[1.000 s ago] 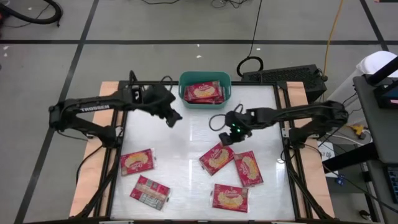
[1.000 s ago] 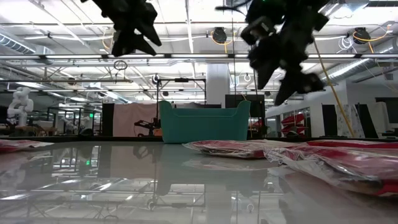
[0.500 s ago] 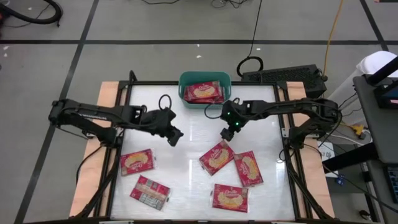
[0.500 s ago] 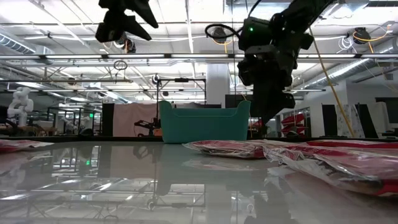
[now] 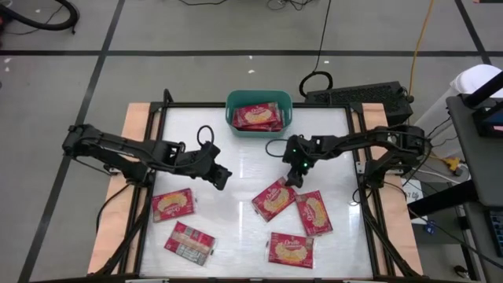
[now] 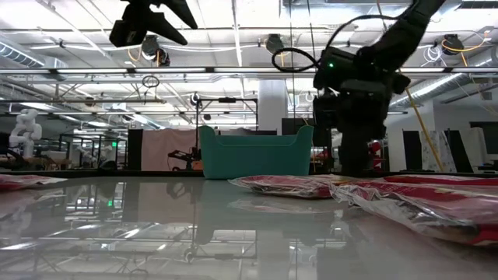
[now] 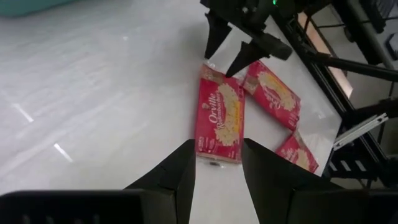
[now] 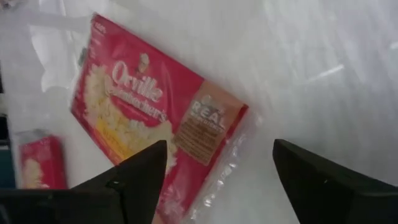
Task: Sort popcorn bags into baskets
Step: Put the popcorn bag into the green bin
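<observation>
Several red popcorn bags lie flat on the white table: one (image 5: 174, 204) at the left, one showing a grey back (image 5: 189, 242), one at the middle (image 5: 273, 199), and two more (image 5: 313, 212) (image 5: 291, 249). The teal basket (image 5: 287, 102) at the far edge holds bags (image 5: 257, 116). My right gripper (image 5: 291, 179) is open, low over the far end of the middle bag (image 8: 143, 112), one finger on either side of that end. My left gripper (image 5: 222, 178) hangs open, high above bare table, with nothing between its fingers (image 7: 217, 177). My right gripper comes slanting down from the far right at the middle bag's far end (image 7: 210, 70), fingers spread across its width. I cannot tell whether the fingertips touch the bag, which lies flat on the table.
Bare table lies between the basket and the bags and under my left gripper. The table's frame rails (image 5: 149, 196) run along both sides. A dark keyboard (image 5: 357, 96) sits beyond the far right corner.
My right gripper has come down toward the middle bag's far end and rolled about its own axis. My left gripper has swung from beside the basket toward the table's near edge, staying high. No bag has moved.
</observation>
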Controlling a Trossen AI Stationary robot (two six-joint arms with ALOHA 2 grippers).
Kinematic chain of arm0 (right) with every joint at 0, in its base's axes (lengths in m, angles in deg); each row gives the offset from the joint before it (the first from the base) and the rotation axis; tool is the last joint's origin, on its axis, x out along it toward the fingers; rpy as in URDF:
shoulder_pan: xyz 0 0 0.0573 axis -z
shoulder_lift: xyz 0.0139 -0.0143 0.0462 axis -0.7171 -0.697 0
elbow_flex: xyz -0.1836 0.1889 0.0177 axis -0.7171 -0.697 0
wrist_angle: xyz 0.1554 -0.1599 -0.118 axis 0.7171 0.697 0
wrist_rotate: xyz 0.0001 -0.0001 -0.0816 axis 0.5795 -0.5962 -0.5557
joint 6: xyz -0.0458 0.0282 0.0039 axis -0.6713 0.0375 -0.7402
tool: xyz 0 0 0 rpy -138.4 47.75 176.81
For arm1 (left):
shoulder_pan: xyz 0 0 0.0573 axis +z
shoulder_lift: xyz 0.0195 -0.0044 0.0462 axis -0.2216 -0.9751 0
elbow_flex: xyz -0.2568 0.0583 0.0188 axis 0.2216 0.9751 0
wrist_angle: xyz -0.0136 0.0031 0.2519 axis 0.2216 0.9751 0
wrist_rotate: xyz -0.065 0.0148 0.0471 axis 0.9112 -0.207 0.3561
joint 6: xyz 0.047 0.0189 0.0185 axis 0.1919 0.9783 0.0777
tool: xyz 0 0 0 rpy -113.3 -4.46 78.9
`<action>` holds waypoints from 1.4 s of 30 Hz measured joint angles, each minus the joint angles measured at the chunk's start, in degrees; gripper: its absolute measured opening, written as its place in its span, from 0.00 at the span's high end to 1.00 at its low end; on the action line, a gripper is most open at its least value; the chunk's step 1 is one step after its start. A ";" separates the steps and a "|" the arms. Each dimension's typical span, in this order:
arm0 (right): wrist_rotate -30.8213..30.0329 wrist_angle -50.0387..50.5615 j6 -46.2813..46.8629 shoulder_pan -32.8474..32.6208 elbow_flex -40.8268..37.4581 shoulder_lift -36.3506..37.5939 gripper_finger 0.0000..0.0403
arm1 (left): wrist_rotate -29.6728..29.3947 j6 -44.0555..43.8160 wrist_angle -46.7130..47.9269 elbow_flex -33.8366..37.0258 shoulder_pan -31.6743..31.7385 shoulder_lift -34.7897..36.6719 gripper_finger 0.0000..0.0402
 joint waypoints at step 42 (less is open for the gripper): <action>-6.74 -19.78 19.63 -8.16 -5.78 12.86 1.00 | -6.77 1.56 -0.12 0.01 0.44 -0.82 0.67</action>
